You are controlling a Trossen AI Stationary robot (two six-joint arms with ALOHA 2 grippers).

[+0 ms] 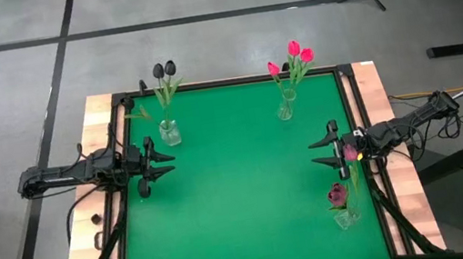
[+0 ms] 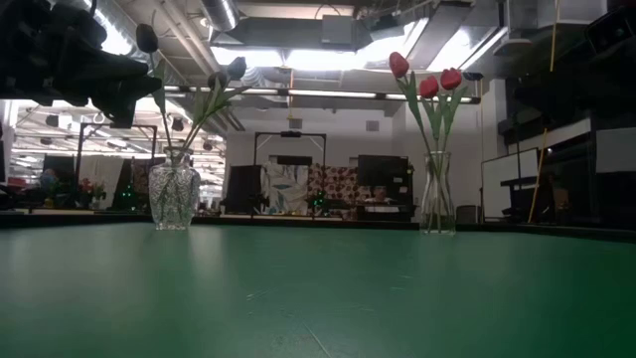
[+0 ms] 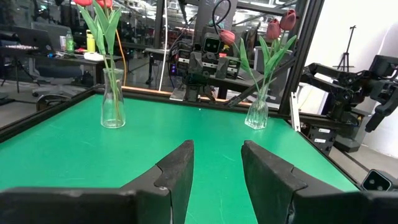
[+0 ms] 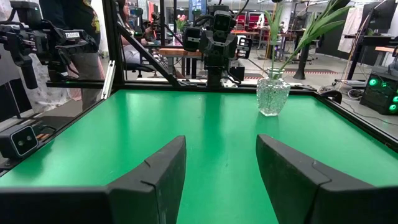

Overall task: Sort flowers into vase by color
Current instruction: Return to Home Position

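Three glass vases stand on the green mat. A round vase (image 1: 170, 134) (image 2: 174, 199) (image 4: 272, 96) at the far left holds black tulips (image 1: 164, 70). A slender vase (image 1: 285, 108) (image 2: 437, 194) (image 3: 112, 106) at the far right holds pink-red tulips (image 1: 298, 51) (image 2: 425, 80). A small vase (image 1: 346, 214) (image 3: 256, 115) near the right edge holds maroon tulips (image 1: 338, 194) and one pinker head (image 1: 350, 153). My left gripper (image 1: 158, 163) (image 3: 217, 146) is open at the left edge. My right gripper (image 1: 322, 153) (image 4: 221, 140) is open at the right edge. Both point at the mat's middle.
A black frame (image 1: 233, 80) borders the mat, with wooden strips (image 1: 83, 243) outside it on both sides. The middle of the mat (image 1: 247, 173) lies between the two grippers. A person (image 4: 81, 37) stands beyond the table in the right wrist view.
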